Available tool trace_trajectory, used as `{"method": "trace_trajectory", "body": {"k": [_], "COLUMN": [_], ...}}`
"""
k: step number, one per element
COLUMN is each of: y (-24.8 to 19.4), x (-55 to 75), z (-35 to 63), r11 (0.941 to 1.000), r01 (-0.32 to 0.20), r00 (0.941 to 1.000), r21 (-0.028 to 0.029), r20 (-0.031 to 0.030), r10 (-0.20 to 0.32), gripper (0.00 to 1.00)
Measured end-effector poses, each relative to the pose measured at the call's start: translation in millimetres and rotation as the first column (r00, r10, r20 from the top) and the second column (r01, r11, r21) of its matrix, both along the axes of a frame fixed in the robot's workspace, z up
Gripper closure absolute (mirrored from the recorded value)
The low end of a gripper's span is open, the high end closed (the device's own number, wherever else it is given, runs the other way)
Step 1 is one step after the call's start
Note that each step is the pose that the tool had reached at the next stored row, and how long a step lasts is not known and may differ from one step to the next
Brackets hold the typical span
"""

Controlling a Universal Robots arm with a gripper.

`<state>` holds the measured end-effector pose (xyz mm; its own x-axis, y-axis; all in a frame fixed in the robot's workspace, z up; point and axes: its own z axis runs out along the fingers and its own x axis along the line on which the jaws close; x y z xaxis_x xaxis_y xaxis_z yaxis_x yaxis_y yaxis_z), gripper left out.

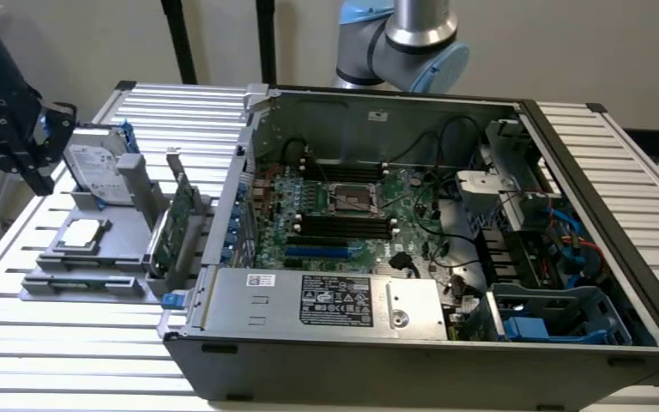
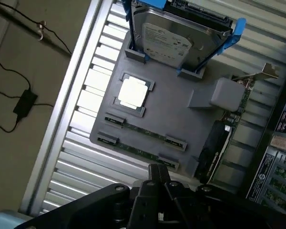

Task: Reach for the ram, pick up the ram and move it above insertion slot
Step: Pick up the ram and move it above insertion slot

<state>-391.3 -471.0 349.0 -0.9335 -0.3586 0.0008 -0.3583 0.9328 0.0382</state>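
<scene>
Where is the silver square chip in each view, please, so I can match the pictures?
Exterior view: the silver square chip lies on the gray holder, at the exterior view's left.
Wrist view: it lies between the hard drive and the ram sticks.
Shared landmark: the hard drive.

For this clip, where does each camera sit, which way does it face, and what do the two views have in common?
Exterior view: off the arm and raised, looking down on the open computer case and the grey fixture tray beside it; the arm's joint shows behind the case, the end effector at the exterior view's left edge.
Wrist view: on the wrist, looking down past the end effector onto the tray holding the ram.
Shared: tray, hard drive, expansion card, end effector.
</scene>
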Motion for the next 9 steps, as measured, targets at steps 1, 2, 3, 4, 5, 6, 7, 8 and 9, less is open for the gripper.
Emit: {"method": "trace_trajectory", "body": {"k": [1, 2, 3, 4, 5, 6, 7, 8, 9], "y": [0.0, 0.0, 0.0, 0.0, 0.0, 0.0, 0.0, 0.0, 0.0], "x": [0.0, 0.0, 0.0, 0.0, 0.0, 0.0, 0.0, 0.0, 0.0], "z": [0.0, 0.0, 0.0, 0.0, 0.0, 0.0, 0.0, 0.0, 0.0], "r11": [0.9998, 0.9993, 0.9985, 0.9973, 0.9958, 0.994, 0.9919, 0.9894, 0.9864], "r01": [-0.018, -0.037, -0.055, -0.074, -0.091, -0.109, -0.127, -0.145, -0.164], "r00": [0.9998, 0.9993, 0.9985, 0.9973, 0.9958, 0.994, 0.9919, 0.9894, 0.9864], "r21": [0.0, 0.0, -0.0001, 0.0, 0.0, 0.0, 0.0, 0.0, 0.0], "r20": [0.0, 0.0, 0.0, 0.0001, 0.0, 0.0, 0.0, 0.0, 0.0], "r10": [0.018, 0.037, 0.055, 0.074, 0.091, 0.109, 0.127, 0.145, 0.164], "gripper": [0.89, 0.89, 0.89, 0.89, 0.89, 0.89, 0.89, 0.89, 0.89]}}
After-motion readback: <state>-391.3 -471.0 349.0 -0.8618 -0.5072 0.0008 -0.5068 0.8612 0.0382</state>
